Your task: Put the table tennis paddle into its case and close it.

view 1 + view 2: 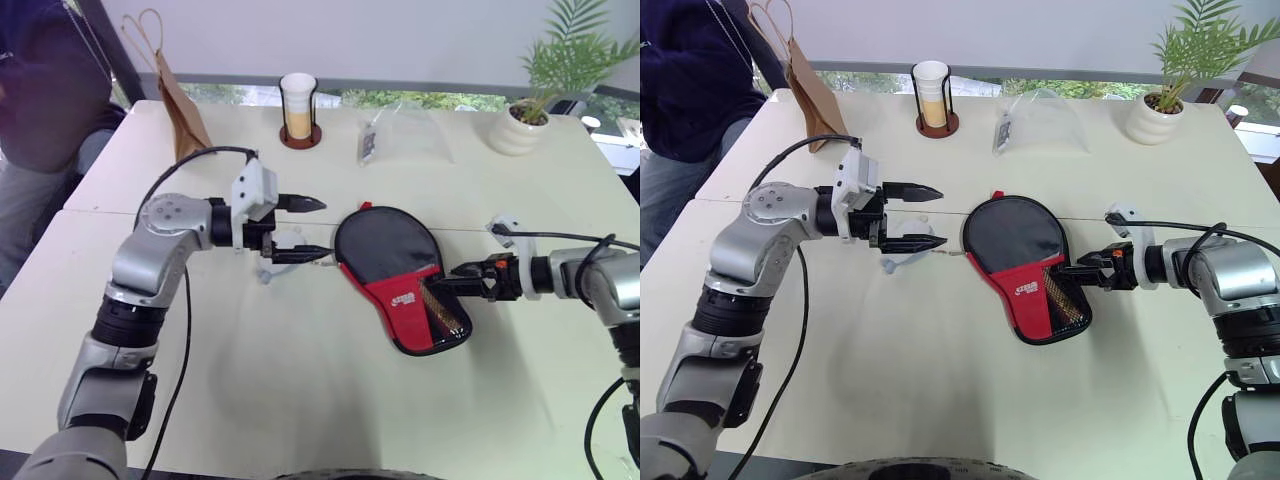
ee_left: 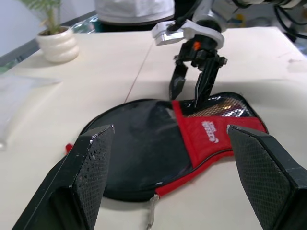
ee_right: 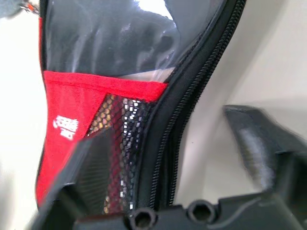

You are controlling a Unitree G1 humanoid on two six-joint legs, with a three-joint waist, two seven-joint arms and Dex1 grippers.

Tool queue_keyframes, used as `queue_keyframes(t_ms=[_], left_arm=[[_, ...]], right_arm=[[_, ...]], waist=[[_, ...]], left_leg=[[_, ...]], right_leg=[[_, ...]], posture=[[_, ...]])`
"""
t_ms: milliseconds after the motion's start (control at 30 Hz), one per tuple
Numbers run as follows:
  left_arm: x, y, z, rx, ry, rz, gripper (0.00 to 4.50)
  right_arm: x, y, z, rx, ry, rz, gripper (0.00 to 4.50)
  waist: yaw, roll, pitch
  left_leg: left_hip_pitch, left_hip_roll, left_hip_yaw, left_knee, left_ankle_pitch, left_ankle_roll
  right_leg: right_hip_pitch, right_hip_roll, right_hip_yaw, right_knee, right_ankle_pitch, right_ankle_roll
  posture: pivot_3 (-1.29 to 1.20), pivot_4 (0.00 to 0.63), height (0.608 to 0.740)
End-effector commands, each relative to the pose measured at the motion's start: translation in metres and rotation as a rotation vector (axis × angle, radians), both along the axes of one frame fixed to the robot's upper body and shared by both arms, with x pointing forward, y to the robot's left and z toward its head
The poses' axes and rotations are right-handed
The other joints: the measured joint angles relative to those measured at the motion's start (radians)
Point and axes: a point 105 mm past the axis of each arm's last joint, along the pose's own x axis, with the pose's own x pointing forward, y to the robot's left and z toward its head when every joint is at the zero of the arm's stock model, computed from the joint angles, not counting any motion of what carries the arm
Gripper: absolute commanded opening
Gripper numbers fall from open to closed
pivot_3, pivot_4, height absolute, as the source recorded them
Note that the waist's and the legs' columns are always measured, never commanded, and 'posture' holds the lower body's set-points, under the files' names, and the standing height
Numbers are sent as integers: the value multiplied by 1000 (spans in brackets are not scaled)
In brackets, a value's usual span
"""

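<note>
case [image 1: 400, 275] flat mid-table, red panel and mesh pocket up | right gripper [image 1: 447, 280] at its mesh end, jaws parted astride the zip edge | left gripper [image 1: 318, 229] beside round end, jaws open, empty | cup [image 1: 298, 105] beyond

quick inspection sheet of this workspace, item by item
surface: pale table, seam running across it
job's things: black and red case lying flat mid-table; paddle handle showing through its mesh pocket
clutter: brown paper bag, cup in a holder, clear plastic bag, potted plant along the far edge
grippers: left hand open, hovering beside the case; right hand open at the case's handle end
cables: black cable on each arm
surroundings: seated person at the table's far left corner
</note>
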Motion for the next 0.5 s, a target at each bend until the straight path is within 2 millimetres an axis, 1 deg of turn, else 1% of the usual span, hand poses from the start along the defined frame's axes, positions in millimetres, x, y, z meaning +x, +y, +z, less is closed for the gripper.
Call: queue_keyframes(t_ms=[33, 167, 267, 367, 400, 500], left_arm=[[-3, 6, 13, -27, -45, 27, 3920], [-3, 9, 13, -35, -47, 48, 3920], [-2, 11, 13, -36, -48, 61, 3920], [-1, 12, 13, -38, -51, 68, 3920], [-1, 12, 13, -40, -52, 69, 3920], [-1, 11, 10, -42, -53, 70, 3920]], right_arm=[[-7, 10, -13, 13, 49, 47, 2169], [-18, 16, -24, 13, 95, 75, 82], [-26, 15, -31, 7, 131, 55, 28], [-36, 15, -32, 40, 171, 10, 28], [-42, 16, -32, 58, 188, 3, 28], [-74, 20, -38, 89, 262, -22, 28]], waist=[[0, 0, 0], [2, 0, 0], [2, -1, -1], [4, -1, -1], [5, -2, -1], [12, -2, -1]], left_leg=[[0, 0, 0, 0, 0, 0], [0, 0, 0, 0, 0, 0], [0, 0, -1, 0, 0, 0], [0, 0, -1, 0, 0, 0], [0, 0, -1, 0, 0, 0], [0, 0, -2, 0, 0, 0]], right_leg=[[0, 0, 0, 0, 0, 0], [0, 0, 0, 0, 0, 0], [1, 0, 0, 0, 0, 0], [1, 0, -1, 0, 0, 0], [1, 0, -1, 0, 0, 0], [2, -1, -1, -1, 0, 0]], posture=[[0, 150, 740], [0, 150, 740], [0, 150, 740], [0, 150, 740], [0, 150, 740], [0, 150, 740]])
